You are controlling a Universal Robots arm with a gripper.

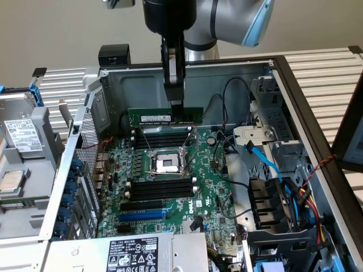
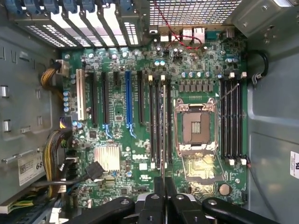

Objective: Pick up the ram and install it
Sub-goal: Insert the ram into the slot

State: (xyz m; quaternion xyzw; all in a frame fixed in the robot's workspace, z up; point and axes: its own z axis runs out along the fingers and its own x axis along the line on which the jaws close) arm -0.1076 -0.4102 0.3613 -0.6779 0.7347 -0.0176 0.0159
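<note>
The gripper [image 1: 177, 106] hangs down inside the open computer case [image 1: 295, 96], its fingers drawn narrow and pinching the top edge of the ram [image 1: 164, 117]. The green stick is held level with its white label facing the exterior camera, clear above the motherboard [image 1: 210, 195] and not seated in any slot. In the exterior view it sits at twelve o'clock from the open CPU socket [image 1: 168, 163], just over the far bank of black memory slots [image 1: 161, 138]; a second bank [image 1: 161, 187] lies at six o'clock from the socket. A blue cable [image 1: 264, 161] runs at three o'clock and a hard drive [image 1: 20, 136] rests at nine o'clock, outside the case.
</note>
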